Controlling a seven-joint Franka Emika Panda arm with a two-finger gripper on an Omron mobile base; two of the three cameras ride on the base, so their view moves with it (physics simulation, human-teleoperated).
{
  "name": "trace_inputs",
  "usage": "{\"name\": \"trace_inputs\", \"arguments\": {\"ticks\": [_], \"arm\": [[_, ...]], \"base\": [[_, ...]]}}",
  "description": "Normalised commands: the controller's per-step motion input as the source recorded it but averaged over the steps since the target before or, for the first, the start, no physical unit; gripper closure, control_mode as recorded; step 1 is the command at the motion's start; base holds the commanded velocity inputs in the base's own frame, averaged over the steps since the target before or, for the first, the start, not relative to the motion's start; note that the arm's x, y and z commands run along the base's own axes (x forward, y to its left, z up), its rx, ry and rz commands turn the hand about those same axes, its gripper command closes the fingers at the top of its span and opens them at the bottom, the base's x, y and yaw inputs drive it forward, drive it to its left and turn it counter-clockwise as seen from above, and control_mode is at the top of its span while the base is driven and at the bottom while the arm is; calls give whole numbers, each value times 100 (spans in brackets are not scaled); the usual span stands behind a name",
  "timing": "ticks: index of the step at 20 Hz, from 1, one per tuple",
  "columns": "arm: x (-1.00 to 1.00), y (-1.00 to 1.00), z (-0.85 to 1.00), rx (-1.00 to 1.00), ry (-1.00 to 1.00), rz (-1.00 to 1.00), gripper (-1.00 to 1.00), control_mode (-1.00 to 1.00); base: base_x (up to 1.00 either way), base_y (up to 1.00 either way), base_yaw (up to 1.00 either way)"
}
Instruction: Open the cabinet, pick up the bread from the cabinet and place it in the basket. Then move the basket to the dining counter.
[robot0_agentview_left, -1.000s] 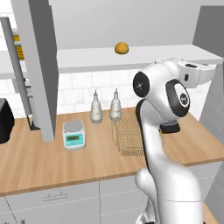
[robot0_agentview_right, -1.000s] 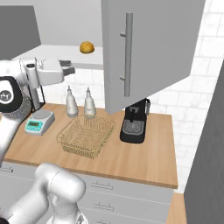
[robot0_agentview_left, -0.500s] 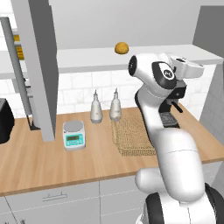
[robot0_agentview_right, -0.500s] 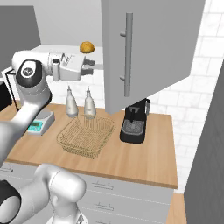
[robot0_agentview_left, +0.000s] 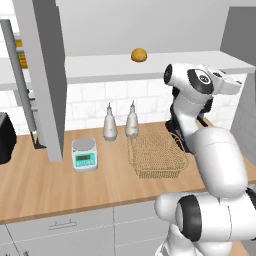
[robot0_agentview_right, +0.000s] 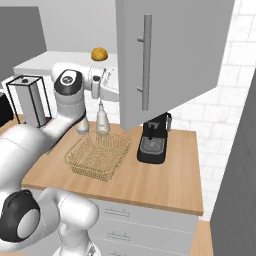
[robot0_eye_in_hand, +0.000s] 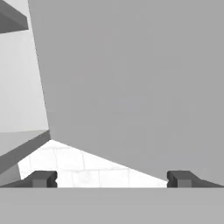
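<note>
Left base view – cabinet: both doors of the cabinet (robot0_agentview_left: 45, 75) are seen swung open; the white shelf is exposed.
Left base view – bread: the bread (robot0_agentview_left: 139, 55) is seen on the shelf, alone, well above the worktop (robot0_agentview_left: 50, 185).
Left base view – basket: the basket (robot0_agentview_left: 157, 155) rests on the worktop, just beside two bottles (robot0_agentview_left: 120, 122), with a kitchen scale (robot0_agentview_left: 84, 153) further left.
Left base view – change: over the last second the arm has been swung up and round, so that its upper part now stands beside the shelf edge, below and right of the bread.
Right base view – gripper: the hand is partly hidden behind the right door (robot0_agentview_right: 170, 55); the bread is seen above it on the shelf. A coffee machine (robot0_agentview_right: 152, 142) stands right of the basket.
Hand view – gripper: the gripper (robot0_eye_in_hand: 111, 179) is held at its widest, nothing between the tips; a grey door face lies ahead.
Meaning: the opening step is judged still under way; the hand is moving to the inside of the right door to push it wider, and the hand must yet be turned toward the shelf.
</note>
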Motion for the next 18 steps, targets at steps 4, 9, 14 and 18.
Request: {"name": "trace_inputs", "arguments": {"ticks": [4, 9, 14, 18], "arm": [[0, -76, -11, 0, -4, -9, -100, -100], [-16, -85, 1, 0, 3, -6, -100, -100], [-46, -97, 1, 3, 6, -3, -100, -100], [-61, -100, 0, 6, 5, -2, -100, -100]], "base": [[0, 0, 0], [0, 0, 0], [0, 0, 0], [0, 0, 0]]}}
